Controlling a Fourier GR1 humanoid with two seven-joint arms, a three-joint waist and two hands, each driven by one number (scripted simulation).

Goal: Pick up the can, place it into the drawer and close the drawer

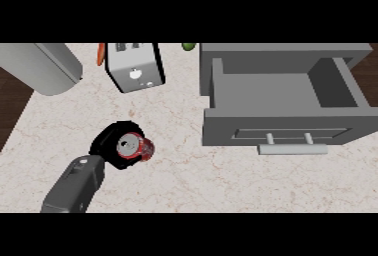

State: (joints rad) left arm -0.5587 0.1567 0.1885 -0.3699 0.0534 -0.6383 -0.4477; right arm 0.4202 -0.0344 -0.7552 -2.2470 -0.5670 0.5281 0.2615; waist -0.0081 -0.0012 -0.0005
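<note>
A red can (136,146) with a silver top stands on the marbled counter, left of the drawer. My left hand (109,144) is curled round it from the left and behind, and the grey forearm comes in from the lower left. The grey drawer (280,131) is pulled open at the right. Its inside shows nothing in it, and its handle (291,148) faces the front edge. About a hand's width of counter separates the can from the drawer's front. My right hand does not show.
A silver toaster (135,67) stands behind the can at the back. At the back left lies a large grey rounded appliance (40,65). An orange carrot (101,54) and a green item (188,46) sit at the back edge. Dark floor borders the counter's left.
</note>
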